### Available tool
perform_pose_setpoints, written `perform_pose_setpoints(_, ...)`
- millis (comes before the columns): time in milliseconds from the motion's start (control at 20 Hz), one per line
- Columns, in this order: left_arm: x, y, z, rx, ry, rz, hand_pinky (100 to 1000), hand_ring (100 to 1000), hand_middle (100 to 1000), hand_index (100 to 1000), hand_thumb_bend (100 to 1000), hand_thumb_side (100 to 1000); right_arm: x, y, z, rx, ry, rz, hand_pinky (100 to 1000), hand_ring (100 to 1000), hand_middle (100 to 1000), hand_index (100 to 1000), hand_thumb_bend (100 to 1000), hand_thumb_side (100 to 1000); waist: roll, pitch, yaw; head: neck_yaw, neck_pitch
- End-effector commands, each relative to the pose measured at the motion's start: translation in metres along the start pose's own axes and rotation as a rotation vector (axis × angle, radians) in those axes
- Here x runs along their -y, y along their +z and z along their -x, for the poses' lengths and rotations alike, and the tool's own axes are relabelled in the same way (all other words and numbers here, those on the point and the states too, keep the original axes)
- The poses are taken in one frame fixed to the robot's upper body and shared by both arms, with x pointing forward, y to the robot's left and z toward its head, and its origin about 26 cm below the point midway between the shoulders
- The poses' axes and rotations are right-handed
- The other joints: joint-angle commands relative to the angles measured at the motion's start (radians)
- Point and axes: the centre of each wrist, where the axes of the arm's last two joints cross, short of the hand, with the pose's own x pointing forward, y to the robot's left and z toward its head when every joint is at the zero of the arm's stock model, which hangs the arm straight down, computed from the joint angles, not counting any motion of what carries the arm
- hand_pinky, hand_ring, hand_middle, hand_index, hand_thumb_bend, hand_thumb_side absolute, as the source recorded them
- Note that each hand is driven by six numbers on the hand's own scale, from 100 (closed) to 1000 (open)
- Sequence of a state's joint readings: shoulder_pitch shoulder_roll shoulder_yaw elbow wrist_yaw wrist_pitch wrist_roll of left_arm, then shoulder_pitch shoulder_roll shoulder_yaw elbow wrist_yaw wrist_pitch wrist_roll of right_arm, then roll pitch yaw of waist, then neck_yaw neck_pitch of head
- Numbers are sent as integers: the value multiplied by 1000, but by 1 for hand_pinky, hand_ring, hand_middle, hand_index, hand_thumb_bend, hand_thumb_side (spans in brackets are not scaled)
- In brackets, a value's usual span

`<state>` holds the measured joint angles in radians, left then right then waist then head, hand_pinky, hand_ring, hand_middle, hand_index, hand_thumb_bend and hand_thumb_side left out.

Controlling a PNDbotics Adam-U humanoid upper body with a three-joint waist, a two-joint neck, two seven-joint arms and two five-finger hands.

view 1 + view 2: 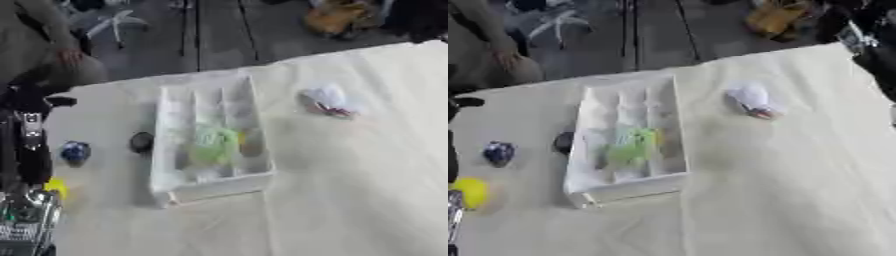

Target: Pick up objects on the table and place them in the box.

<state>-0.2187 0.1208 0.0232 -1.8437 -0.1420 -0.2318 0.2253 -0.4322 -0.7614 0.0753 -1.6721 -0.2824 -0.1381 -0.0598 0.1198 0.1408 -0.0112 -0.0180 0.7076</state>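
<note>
At the far left edge, the robot's left arm stands over the pale surface (350,200), and its left hand (26,220) shows only as a blurred black-and-silver mass near the lower left corner; whether its fingers are apart or together cannot be told. Just beside that arm lies a small yellow ball (472,192), close to the surface's left border. A little farther back sits a small blue and white object (499,152), apart from the ball. Next comes a dark round object (142,142), lying just beside the left wall of the box. The white box (166,150) stands left of the middle of the surface, long and open-topped, with dividers forming a grid of compartments across the whole of it. Inside it, toward the near end, rests a light green object (214,144), with something yellowish-brown (251,142) just beside it against the right wall. Well to the right of the box lies a crumpled white object (752,100) with a bit of red at its near edge. At the upper right corner of the right eye view, a black part of the right arm (872,37) reaches in; its hand is not visible.
</note>
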Motion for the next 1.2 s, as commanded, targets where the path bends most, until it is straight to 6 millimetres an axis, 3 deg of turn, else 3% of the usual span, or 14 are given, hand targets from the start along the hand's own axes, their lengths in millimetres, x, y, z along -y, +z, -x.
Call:
perform_pose_setpoints(50,-3,-6,-6,27,-8,-4,592,665,758,762,606,849,8,-5,-6,20,24,1,667,604,629,820,393,608,10,-1,4,-2,1)
perform_pose_setpoints(550,-2,-7,-6,30,-10,-1,593,666,757,762,608,848,8,-4,-4,18,21,2,668,605,630,821,398,608,7,-4,9,3,2)
perform_pose_setpoints(1200,-1,-10,-9,46,-6,-2,593,667,755,761,611,849,11,-3,-1,-3,52,-16,672,606,635,832,423,594,-7,18,32,65,52)
